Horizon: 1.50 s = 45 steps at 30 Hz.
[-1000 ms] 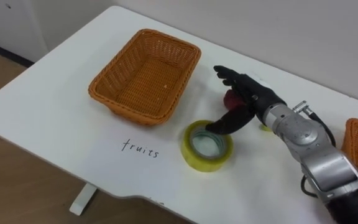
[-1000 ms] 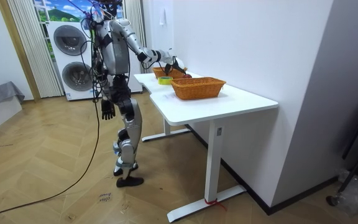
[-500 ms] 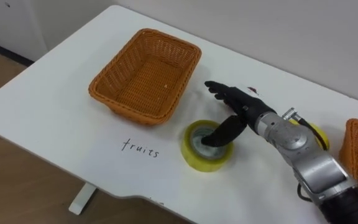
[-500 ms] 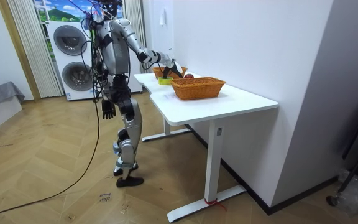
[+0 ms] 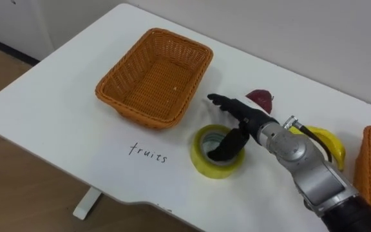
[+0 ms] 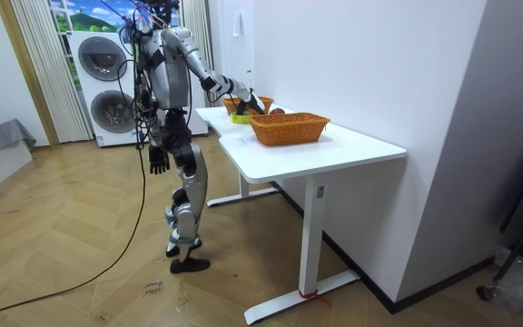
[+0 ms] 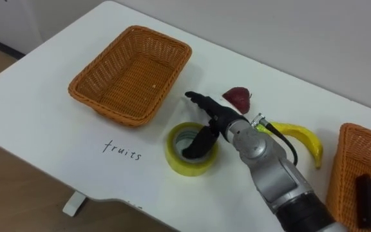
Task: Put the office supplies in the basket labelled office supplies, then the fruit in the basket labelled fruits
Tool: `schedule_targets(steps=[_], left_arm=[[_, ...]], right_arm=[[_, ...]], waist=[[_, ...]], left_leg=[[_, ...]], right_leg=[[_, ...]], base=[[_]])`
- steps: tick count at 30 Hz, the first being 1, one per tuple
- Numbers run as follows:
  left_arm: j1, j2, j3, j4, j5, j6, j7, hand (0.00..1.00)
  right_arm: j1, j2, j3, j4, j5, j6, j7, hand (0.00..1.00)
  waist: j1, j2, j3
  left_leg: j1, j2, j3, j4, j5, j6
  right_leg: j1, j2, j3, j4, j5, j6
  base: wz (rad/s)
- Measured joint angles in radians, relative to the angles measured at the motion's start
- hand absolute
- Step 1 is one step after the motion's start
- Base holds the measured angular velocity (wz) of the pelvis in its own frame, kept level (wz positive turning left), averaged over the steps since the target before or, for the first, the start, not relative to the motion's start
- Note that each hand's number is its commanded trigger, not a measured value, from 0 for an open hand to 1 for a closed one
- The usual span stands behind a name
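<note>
Right hand point(image 5: 247, 119) at the tape roll point(image 5: 205, 164)
Fingers spread, thumb in its core (likely light, stiff, slick); I'd pinch the wall.

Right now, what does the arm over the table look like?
The right hand is black, with slim fingers. Behind it the forearm is silver-grey metal in rounded segments, with a black cable looping at the wrist; nearer the elbow the casing turns black.

Bright, even indoor light thrown from overhead. Soft shadow cast by basket point(image 5: 153, 77) onto table point(image 5: 50, 109) toward 4 o'clock. Wall point(image 5: 301, 32) at 12 o'clock left greyer.
</note>
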Motion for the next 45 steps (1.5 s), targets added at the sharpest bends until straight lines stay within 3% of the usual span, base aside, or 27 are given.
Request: schedule_targets(steps=[9, 10, 11, 12, 29, 45], left_arm=[[0.0, 0.0, 0.0, 0.0, 0.0, 0.0, 0.0, 0.0], [0.0, 0.0, 0.0, 0.0, 0.0, 0.0, 0.001, 0.0], [0.0, 0.0, 0.0, 0.0, 0.0, 0.0, 0.001, 0.0], [0.0, 0.0, -0.001, 0.0, 0.0, 0.0, 0.001, 0.0], [-0.001, 0.0, -0.019, -0.006, 0.0, -0.002, 0.003, 0.0], [0.0, -0.001, -0.018, -0.006, -0.001, -0.002, 0.019, 0.0]], right_arm=[[0.0, 0.002, -0.001, 0.0, -0.002, 0.0, 0.007, 0.0], [0.0, 0.002, -0.001, 0.0, -0.002, 0.0, 0.007, 0.52], [0.0, 0.002, -0.001, 0.0, -0.002, 0.0, 0.007, 0.94], [0.0, 0.002, -0.001, 0.0, -0.002, 0.0, 0.007, 1.0], [-0.014, 0.007, -0.004, -0.001, -0.067, 0.0, -0.015, 1.0], [-0.005, 0.016, -0.007, -0.051, -0.106, 0.002, 0.077, 1.0]], waist=[[0.0, 0.0, 0.0001], [0.0, 0.0, 0.0001], [0.0, 0.0, 0.0001], [0.0, 0.0, 0.0001], [0.001, 0.0, 0.0], [-0.007, 0.005, -0.0005]], left_leg=[[0.0, 0.0, 0.0, 0.0, 0.0, 0.0], [0.0, 0.0, 0.0, 0.0, 0.0, 0.0], [0.0, 0.0, 0.0, 0.0, 0.0, 0.0], [0.0, 0.0, 0.0, 0.0, 0.0, 0.0], [0.0, 0.0, 0.0, 0.0, 0.0, 0.0], [-0.001, 0.0, 0.001, 0.001, 0.0, 0.0]], right_leg=[[0.0, 0.0, 0.0, 0.0, 0.0, 0.0], [0.0, 0.0, 0.0, 0.0, 0.0, 0.0], [0.0, 0.0, 0.0, 0.0, 0.0, 0.0], [0.0, 0.0, 0.0, 0.0, 0.0, 0.0], [0.0, 0.0, -0.001, 0.0, 0.0, 0.0], [-0.002, 0.0, 0.014, 0.0, 0.0, 0.0]], base=[[0.0], [0.0], [0.0], [0.0], [0.0], [0.0]])
